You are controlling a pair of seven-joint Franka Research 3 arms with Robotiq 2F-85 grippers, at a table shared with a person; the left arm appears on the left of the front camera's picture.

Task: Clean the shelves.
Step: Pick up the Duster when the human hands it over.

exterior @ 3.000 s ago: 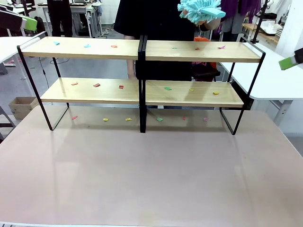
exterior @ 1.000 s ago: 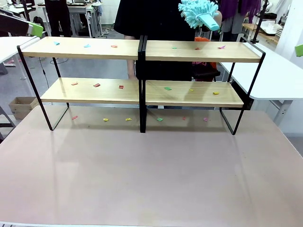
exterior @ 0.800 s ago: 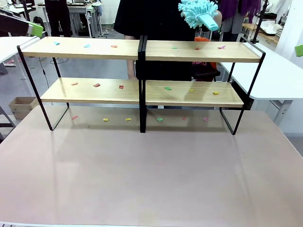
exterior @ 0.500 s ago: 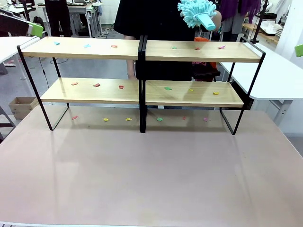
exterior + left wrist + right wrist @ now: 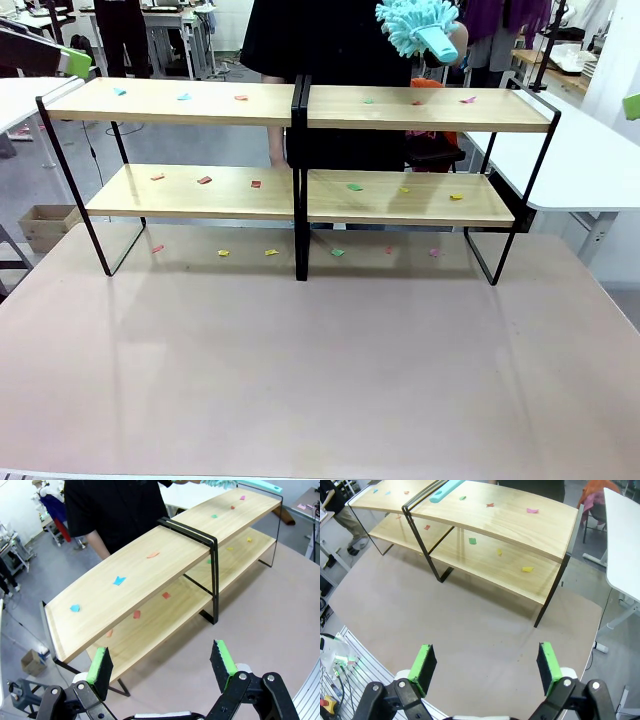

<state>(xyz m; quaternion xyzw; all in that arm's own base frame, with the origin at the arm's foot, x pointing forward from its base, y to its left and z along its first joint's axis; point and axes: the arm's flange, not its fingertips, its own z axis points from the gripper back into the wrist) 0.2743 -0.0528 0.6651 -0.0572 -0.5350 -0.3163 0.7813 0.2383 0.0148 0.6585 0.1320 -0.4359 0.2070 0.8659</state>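
Note:
The shelves (image 5: pixel 300 195) stand across the far half of the table, with small coloured paper scraps (image 5: pixel 204 180) scattered on their wooden boards. A person behind them holds a fluffy teal duster (image 5: pixel 415 25) above the top right board. My left gripper (image 5: pixel 162 662) hovers open and high off the rack's left end (image 5: pixel 75 630), holding nothing; one green fingertip (image 5: pixel 75 62) shows at the front view's top left. My right gripper (image 5: pixel 485 662) is open and bare, high above the table in front of the rack's right end (image 5: pixel 540 555). The duster's teal handle (image 5: pixel 446 491) crosses the top board.
More scraps (image 5: pixel 270 251) lie on the pinkish table (image 5: pixel 320 370) under the rack. White tables (image 5: pixel 585 165) stand to either side, and a cardboard box (image 5: pixel 45 225) sits on the floor at the left. The person in black (image 5: pixel 330 40) stands close behind the rack.
The person turned the duster so its handle points down and toward me. My right gripper drew back to the picture's right edge and my left pad shifted slightly right. Over the last second, almost nothing moved.

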